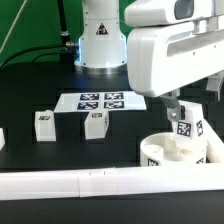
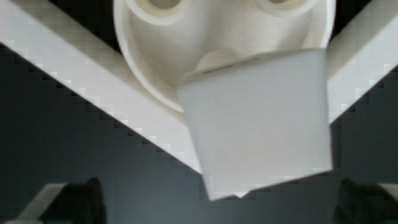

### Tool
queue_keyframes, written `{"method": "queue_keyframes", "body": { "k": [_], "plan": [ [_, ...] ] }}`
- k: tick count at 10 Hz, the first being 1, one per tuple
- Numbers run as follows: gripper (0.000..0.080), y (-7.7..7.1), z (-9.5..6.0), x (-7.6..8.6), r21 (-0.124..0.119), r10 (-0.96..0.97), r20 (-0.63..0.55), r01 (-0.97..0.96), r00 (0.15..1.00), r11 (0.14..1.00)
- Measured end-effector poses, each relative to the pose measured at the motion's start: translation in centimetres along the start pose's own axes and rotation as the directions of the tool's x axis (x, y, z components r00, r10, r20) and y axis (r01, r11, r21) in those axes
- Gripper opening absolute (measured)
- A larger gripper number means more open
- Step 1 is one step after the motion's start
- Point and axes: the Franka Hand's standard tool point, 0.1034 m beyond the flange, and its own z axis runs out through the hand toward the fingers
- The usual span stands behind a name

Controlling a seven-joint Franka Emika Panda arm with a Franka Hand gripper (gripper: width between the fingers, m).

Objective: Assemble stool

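Observation:
The round white seat disc (image 1: 168,152) lies at the exterior view's lower right, pushed into a corner of white rails. A white leg (image 1: 188,126) with marker tags stands slightly tilted on the seat's top. In the wrist view the leg (image 2: 263,125) reaches from the seat (image 2: 214,35) toward the camera. My gripper (image 1: 182,110) hangs right above the leg. In the wrist view its dark fingers (image 2: 71,203) sit far apart at the frame corners, clear of the leg's sides, so the gripper (image 2: 222,207) is open. Two loose legs (image 1: 45,122) (image 1: 96,123) stand on the table to the exterior view's left.
The marker board (image 1: 100,100) lies flat behind the loose legs. A long white rail (image 1: 80,183) runs along the front, and another rail (image 2: 71,75) meets it in a corner around the seat. The robot base (image 1: 100,40) stands at the back.

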Motion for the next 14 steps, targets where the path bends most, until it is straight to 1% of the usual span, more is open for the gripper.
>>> {"method": "queue_keyframes", "body": {
  "k": [2, 3, 4, 6, 7, 9, 10, 11, 12, 13, 14],
  "plan": [
    [0.0639, 0.0, 0.0, 0.0, 0.0, 0.029, 0.0, -0.029, 1.0, 1.0],
    [0.0463, 0.0, 0.0, 0.0, 0.002, 0.133, -0.001, -0.133, 0.991, 0.991],
    [0.0463, 0.0, 0.0, 0.0, 0.003, 0.179, -0.001, -0.179, 0.984, 0.984],
    [0.0096, -0.1, 0.0, 0.0, 0.004, 0.338, -0.001, -0.338, 0.941, 0.941],
    [0.0017, 0.0, 0.0, 0.0, 0.003, 0.347, -0.001, -0.347, 0.938, 0.938],
    [0.0003, 0.0, 0.0, 0.0, 0.002, 0.322, -0.001, -0.322, 0.947, 0.947],
    [0.0003, 0.1, -0.1, 0.0, -0.003, 0.274, 0.005, -0.274, 0.962, 0.962],
    [0.0001, 0.5, -0.7, 0.4, -0.014, 0.107, 0.016, -0.107, 0.994, 0.994],
    [0.0001, 0.8, -1.2, 0.4, -0.018, -0.075, 0.043, 0.076, 0.996, 0.997],
    [0.0003, 0.9, -1.5, 0.7, -0.023, -0.113, 0.035, 0.114, 0.993, 0.993],
    [0.0128, 0.9, -1.3, 0.6, -0.022, -0.102, 0.036, 0.103, 0.994, 0.994]
  ]
}}
